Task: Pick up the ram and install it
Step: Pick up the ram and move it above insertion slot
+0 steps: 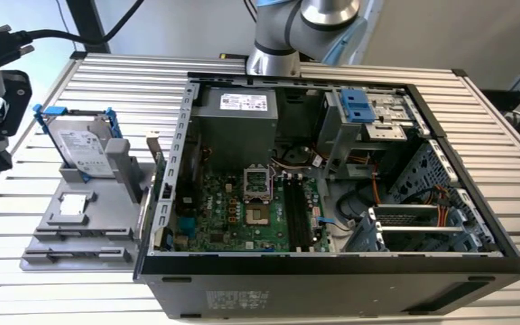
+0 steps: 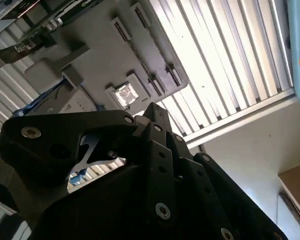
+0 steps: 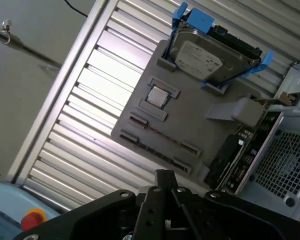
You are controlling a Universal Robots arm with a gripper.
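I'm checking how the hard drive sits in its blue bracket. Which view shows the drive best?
The first wrist view: the hard drive shows its label face and blue bracket plainly. The exterior view has the drive upright on the grey fixture, at that view's left. The second wrist view catches a small part.

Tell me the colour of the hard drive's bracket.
Blue; the bracket around the silver hard drive shows best in the first wrist view.

The tray [image 1: 106, 227] lies at the exterior view's left of the case [image 1: 332, 269] — drive [image 1: 84, 149] upright on it, plate [image 1: 75, 202] before the drive.
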